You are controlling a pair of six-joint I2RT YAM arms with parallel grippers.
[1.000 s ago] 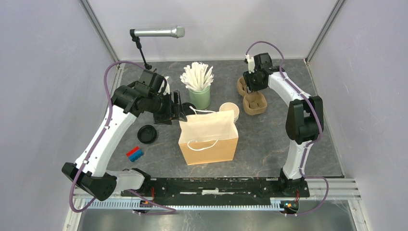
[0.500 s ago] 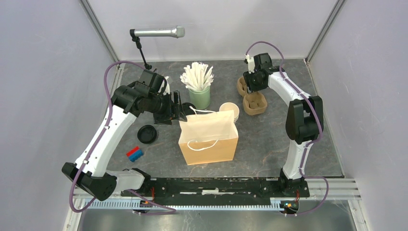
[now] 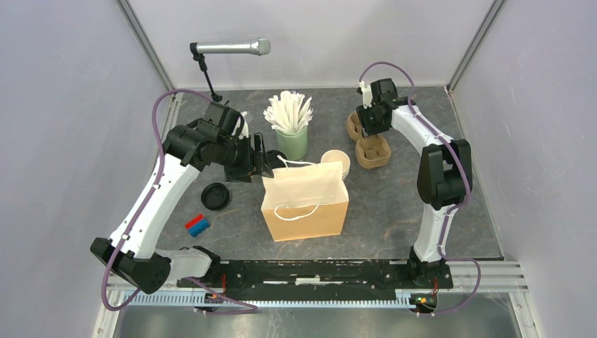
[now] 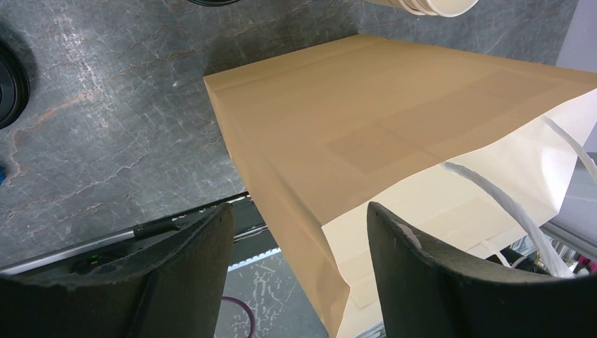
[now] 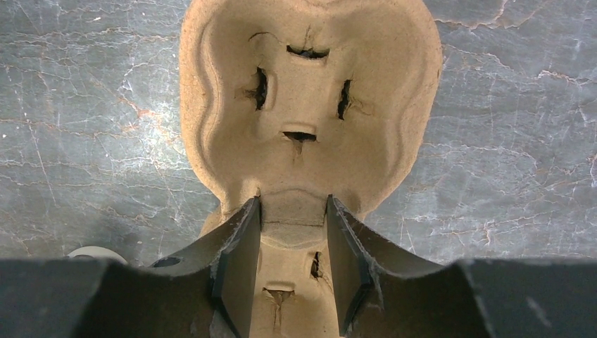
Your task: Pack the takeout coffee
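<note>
No lidded takeout coffee cup shows in any view. A brown paper bag [image 3: 306, 201] stands open mid-table. My left gripper [image 3: 262, 156] is open at the bag's left rim; in the left wrist view the bag [image 4: 366, 127] has its side edge running between the spread fingers of the left gripper [image 4: 299, 211], untouched. A moulded pulp cup carrier [image 3: 372, 151] lies at the back right with both wells bare. My right gripper [image 3: 367, 130] is down on it. The right wrist view shows the right gripper [image 5: 292, 204] with both pads pressed against the narrow waist of the carrier [image 5: 310, 91].
A loose black lid [image 3: 215, 196] lies left of the bag, with red and blue blocks [image 3: 198, 224] nearer me. Behind the bag stand a mint-green cup of white sticks [image 3: 291, 141] and a stack of cream cups [image 3: 336, 162]. A microphone [image 3: 229, 48] hangs at the back.
The right gripper's jaws have narrowed onto the carrier's waist. The left arm, the bag and the carrier have not moved.
</note>
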